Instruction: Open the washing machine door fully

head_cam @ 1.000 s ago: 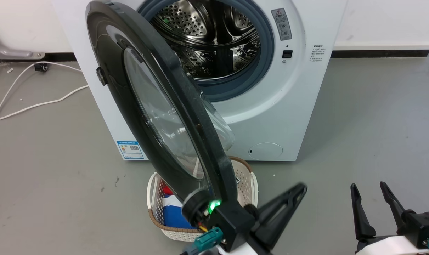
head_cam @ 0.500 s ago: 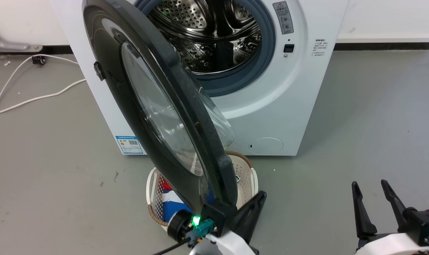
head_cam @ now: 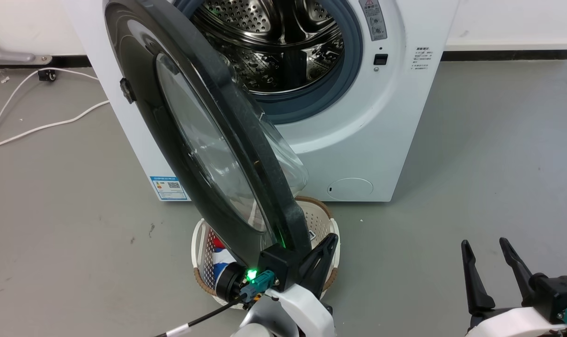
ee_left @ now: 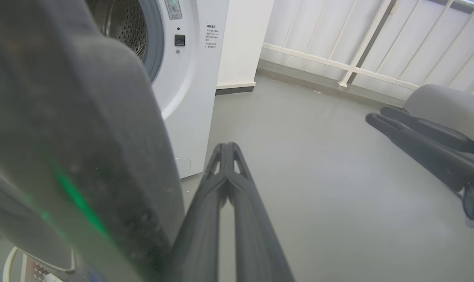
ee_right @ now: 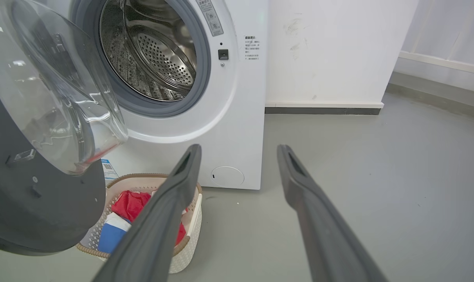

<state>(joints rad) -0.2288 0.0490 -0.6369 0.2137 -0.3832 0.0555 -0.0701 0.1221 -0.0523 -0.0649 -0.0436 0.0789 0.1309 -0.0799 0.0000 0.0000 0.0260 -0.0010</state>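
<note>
The washing machine (head_cam: 367,140) is standing on the grey floor (head_cam: 475,164), its top running off the head view. The washing machine door (head_cam: 145,112) is hanging partly open, swung out from the machine's front on its hinge side with its free edge pointing away from the machine. It is covering one side of the steel drum (head_cam: 283,51) and part of the grey rubber ring (head_cam: 354,65). Its bulging glass window (ee_right: 53,98) is facing back toward the machine.

A cream laundry basket (ee_right: 182,256) is sitting on the floor just in front of the machine. The door's lower edge is hiding much of it in the head view. Red cloth (ee_right: 129,203) and blue cloth (ee_right: 110,237) are lying inside it.

The left hand (ee_left: 227,150) is hovering in front of the machine at the door's free edge, clenched with its two fingers pressed together and nothing between them. The door's rim is lying right alongside it, though whether they are touching is hard to tell. The right hand (head_cam: 484,245) is waiting farther out from the machine, well apart from the door, its fingers spread and gripping nothing.

A white cable (head_cam: 44,125) is trailing over the floor beside the machine. Low on the machine's front, a round flap (head_cam: 351,188) and a blue label (head_cam: 168,187) are showing, the label's print too small to read.
</note>
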